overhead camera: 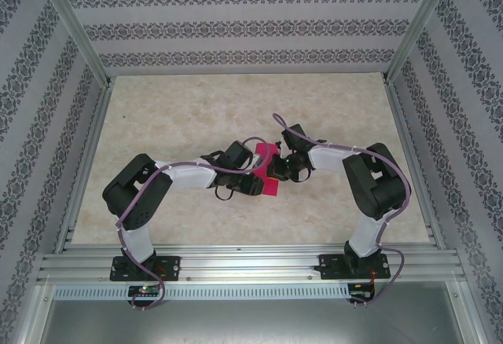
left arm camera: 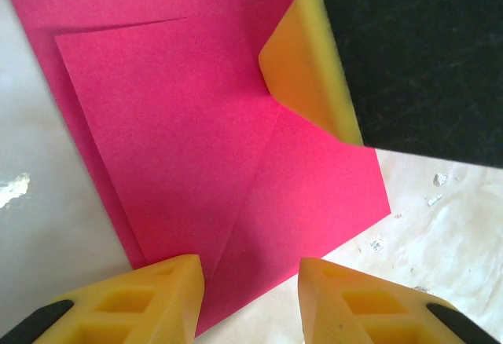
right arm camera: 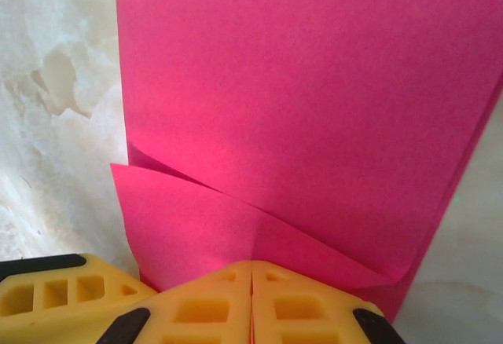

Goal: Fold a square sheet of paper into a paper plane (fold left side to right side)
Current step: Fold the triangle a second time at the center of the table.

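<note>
Mid-fold: right pincer [right arm camera: 251,272], tips together, presses the part-folded magenta sheet [left arm camera: 189,124]; left pincer [left arm camera: 250,273] hangs apart over its edge. Next likely: crease the flap.

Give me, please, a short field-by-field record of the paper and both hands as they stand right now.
paper: pink, partly folded, flaps overlapping, lying on the table
left hand: open, fingers apart over the paper's edge, nothing gripped
right hand: shut, tips together at a folded flap; whether a layer is pinched is unclear
progress: creases made, not yet a plane shape
</note>
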{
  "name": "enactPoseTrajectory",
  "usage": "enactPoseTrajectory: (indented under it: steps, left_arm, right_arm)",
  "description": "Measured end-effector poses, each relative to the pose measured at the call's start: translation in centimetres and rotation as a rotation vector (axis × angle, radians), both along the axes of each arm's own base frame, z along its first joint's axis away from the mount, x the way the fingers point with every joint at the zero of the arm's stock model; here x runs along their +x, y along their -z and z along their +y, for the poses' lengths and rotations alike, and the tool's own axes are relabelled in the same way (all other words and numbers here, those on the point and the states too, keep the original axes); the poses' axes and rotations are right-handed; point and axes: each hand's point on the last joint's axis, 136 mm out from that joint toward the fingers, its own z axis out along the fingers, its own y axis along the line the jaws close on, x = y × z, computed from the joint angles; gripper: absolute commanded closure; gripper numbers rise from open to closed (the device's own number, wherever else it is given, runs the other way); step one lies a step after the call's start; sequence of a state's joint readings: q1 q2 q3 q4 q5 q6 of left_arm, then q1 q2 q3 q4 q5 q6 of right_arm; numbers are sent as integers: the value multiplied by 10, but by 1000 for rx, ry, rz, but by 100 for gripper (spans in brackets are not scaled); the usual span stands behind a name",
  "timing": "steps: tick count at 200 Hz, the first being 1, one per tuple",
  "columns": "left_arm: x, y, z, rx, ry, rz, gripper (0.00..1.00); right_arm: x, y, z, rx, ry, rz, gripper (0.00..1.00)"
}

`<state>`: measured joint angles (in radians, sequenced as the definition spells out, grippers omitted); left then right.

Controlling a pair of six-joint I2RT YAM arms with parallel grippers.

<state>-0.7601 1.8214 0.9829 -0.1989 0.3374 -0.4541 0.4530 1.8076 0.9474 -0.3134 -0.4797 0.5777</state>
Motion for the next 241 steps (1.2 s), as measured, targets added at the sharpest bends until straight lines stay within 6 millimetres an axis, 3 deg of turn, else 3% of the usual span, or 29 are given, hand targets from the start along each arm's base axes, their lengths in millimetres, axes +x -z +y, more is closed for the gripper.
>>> enactPoseTrajectory:
  steps: [60,121,139,184,241]
  left_arm:
    - [-2,-6,-1,11,5,18,57]
    - [13,-41,-28,-82,38,-2,59]
    - [15,-36,-33,-85,44,11,60]
    - [12,-4,-30,-34,41,66,60]
    - [10,-3,-27,-37,39,59,61]
  right_arm:
    - [3,2,-7,-11,16,4,92]
    - [3,2,-6,-8,15,7,92]
    - [3,2,-6,-8,15,7,91]
    - [4,2,-7,-5,18,9,92]
    - [4,2,-7,-5,9,5,92]
